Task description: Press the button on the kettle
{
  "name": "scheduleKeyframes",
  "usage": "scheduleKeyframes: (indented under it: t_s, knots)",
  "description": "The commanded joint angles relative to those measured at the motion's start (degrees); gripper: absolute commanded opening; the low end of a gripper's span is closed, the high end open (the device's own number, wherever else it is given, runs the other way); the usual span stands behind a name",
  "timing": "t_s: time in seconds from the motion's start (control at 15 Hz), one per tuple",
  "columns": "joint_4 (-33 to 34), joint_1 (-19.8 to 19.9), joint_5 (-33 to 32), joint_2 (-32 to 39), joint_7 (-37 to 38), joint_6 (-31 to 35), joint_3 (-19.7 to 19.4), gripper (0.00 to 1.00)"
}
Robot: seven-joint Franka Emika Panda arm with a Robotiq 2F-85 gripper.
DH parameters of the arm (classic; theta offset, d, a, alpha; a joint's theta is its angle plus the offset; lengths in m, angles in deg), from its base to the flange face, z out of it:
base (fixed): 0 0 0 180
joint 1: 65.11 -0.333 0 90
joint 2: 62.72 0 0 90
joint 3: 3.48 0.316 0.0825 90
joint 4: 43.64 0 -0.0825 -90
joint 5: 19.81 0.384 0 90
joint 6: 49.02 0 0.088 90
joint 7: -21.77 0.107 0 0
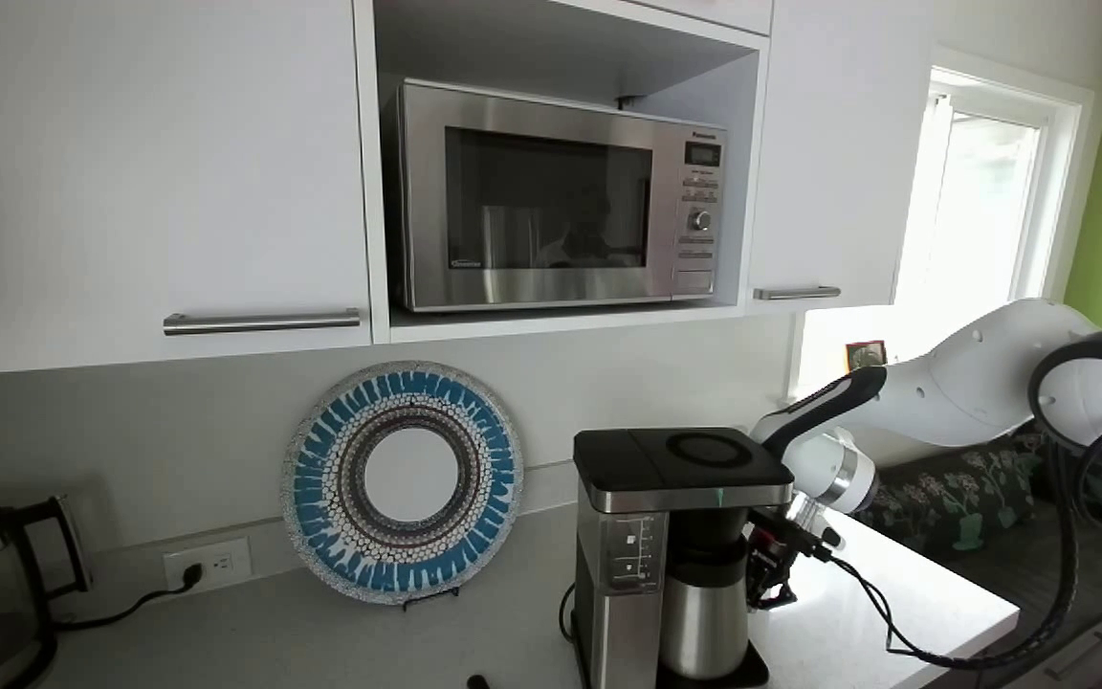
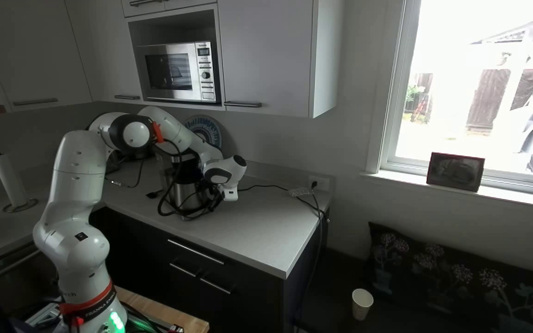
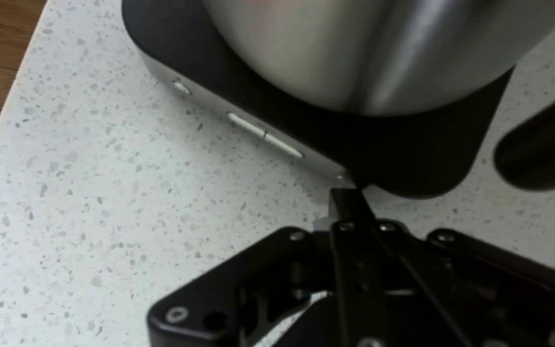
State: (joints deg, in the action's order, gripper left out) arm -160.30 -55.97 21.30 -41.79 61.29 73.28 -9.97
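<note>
The claw (image 3: 352,193), closed and empty, stands at the base (image 3: 378,144) of the coffee maker (image 1: 680,500) near the drawer-side edge of the table (image 2: 266,236); squaring its tip to a bar button (image 3: 246,126) on that base, then pushing gently, likely works best.

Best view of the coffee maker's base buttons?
Wrist view: buttons show close up along the edge of the base, shut gripper near one end. Both exterior views show the coffee maker, but its buttons can't be made out.
</note>
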Motion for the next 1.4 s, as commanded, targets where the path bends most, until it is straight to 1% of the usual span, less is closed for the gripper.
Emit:
scheduleKeyframes:
  t_s: [0.0, 0.67, 0.93, 1.33]
  knots:
    - [1.06, -0.76, 2.14, 1.28, 1.28, 0.39, -0.27, 0.00]
    - [1.34, -0.37, 4.93, 1.87, 4.77, -0.84, -0.48, 0.00]
    - [1.99, -0.25, 4.73, 2.28, 6.47, -2.78, -0.69, 0.00]
    - [3.54, 0.09, 3.84, 3.16, 6.29, -6.28, -1.07, 0.00]
